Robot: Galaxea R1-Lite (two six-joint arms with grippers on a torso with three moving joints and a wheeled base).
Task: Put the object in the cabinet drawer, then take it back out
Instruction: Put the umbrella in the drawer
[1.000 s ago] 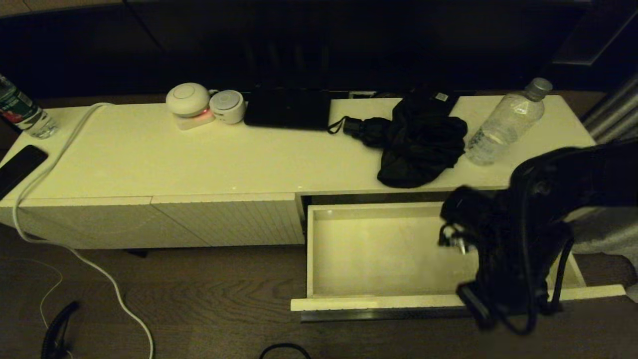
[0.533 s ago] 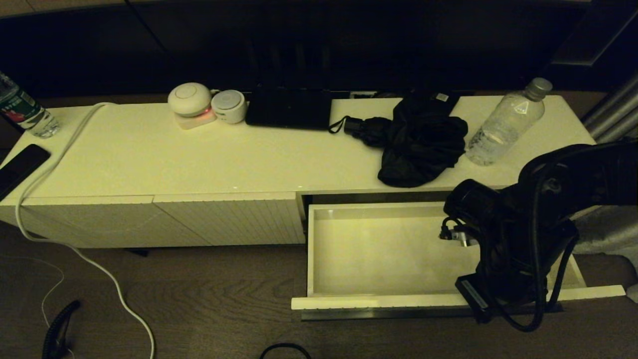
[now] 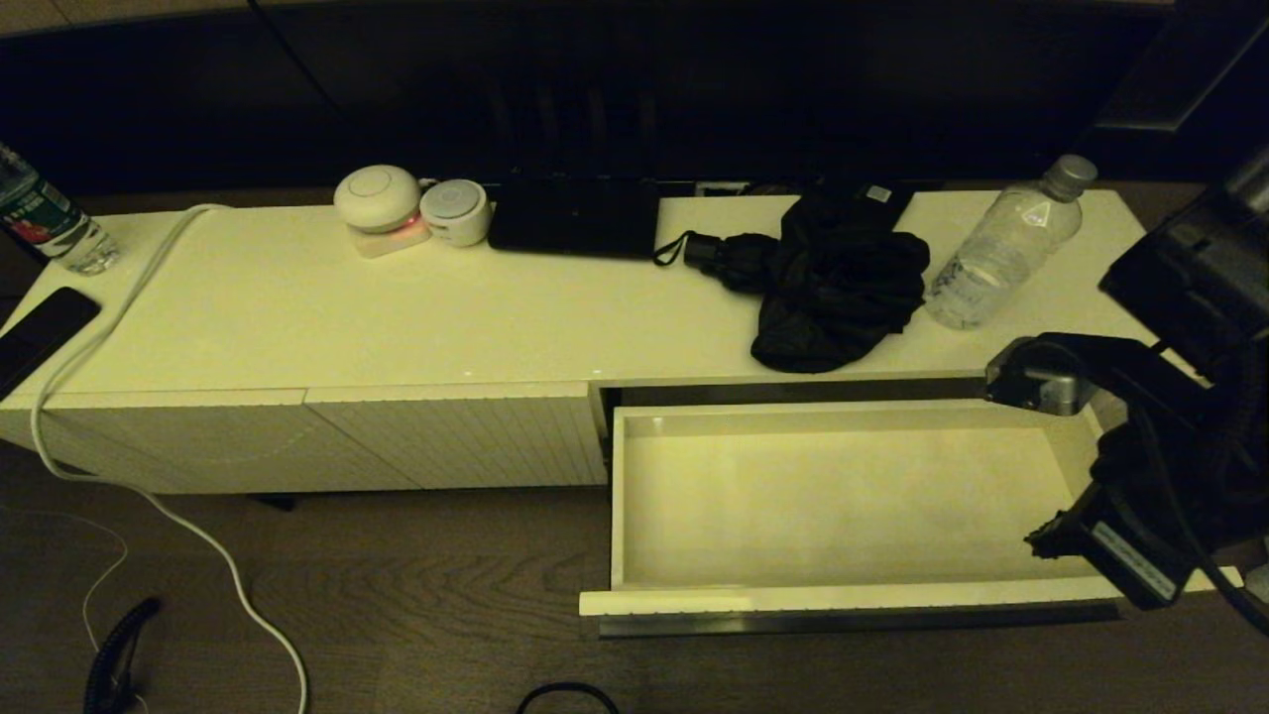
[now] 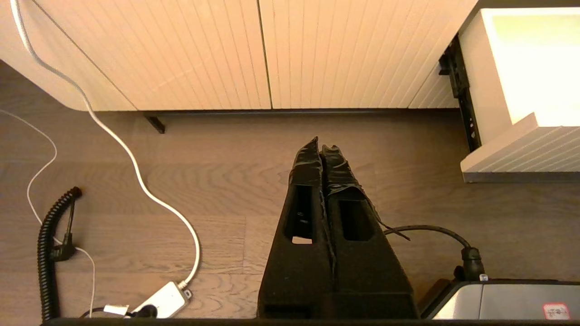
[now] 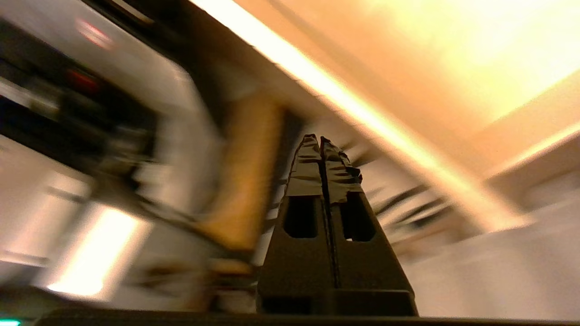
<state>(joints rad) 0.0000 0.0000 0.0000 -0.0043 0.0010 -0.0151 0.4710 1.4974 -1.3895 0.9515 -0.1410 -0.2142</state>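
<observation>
Our right hand (image 5: 321, 140) is pressed closed and holds nothing, over by the right end of the cabinet drawer (image 3: 843, 496), which is pulled out and bare inside. Our left hand (image 4: 321, 147) is closed too, low over the floor. If we swing up for the water bottle (image 3: 1001, 248) too fast, we may knock it over.

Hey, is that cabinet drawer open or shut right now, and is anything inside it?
Open: the cabinet drawer is pulled out, its visible interior bare.
</observation>
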